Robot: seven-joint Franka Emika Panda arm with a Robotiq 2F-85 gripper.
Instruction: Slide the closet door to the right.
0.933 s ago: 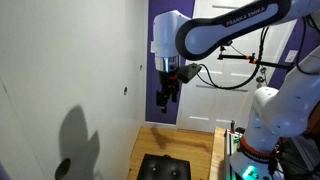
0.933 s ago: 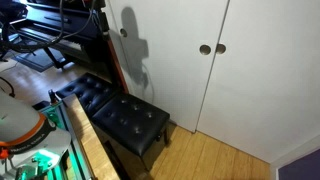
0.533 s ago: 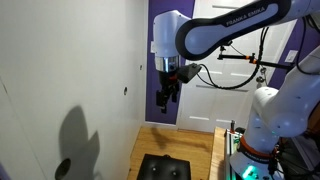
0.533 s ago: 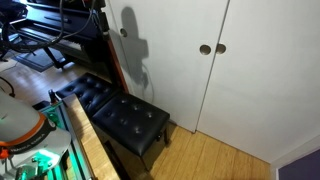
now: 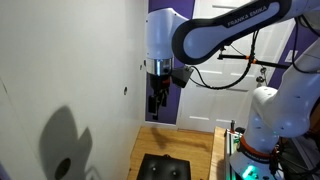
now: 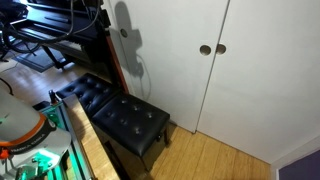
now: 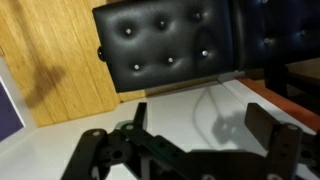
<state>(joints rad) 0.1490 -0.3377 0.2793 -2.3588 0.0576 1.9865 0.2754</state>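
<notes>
The white closet door (image 5: 70, 60) fills the left of an exterior view, with a small round pull (image 5: 126, 90) near its right edge. In an exterior view two white door panels (image 6: 170, 50) meet beside two round pulls (image 6: 205, 49). My gripper (image 5: 155, 102) hangs fingers-down close to the door's right edge, just right of the pull. In the wrist view the gripper (image 7: 203, 112) is open and empty, its two black fingers (image 7: 270, 125) spread over the white door surface (image 7: 180, 120). Only the arm's shadow shows on the door in an exterior view.
A black tufted bench (image 6: 110, 110) stands on the wooden floor (image 6: 220, 160) below the door; it also shows in an exterior view (image 5: 165, 167) and the wrist view (image 7: 170, 45). A purple wall (image 5: 172, 108) lies behind the gripper. The robot base (image 5: 265, 125) is at the right.
My gripper has moved left, closer to the door edge and pull. Its shadow on the door has shifted left and upward.
</notes>
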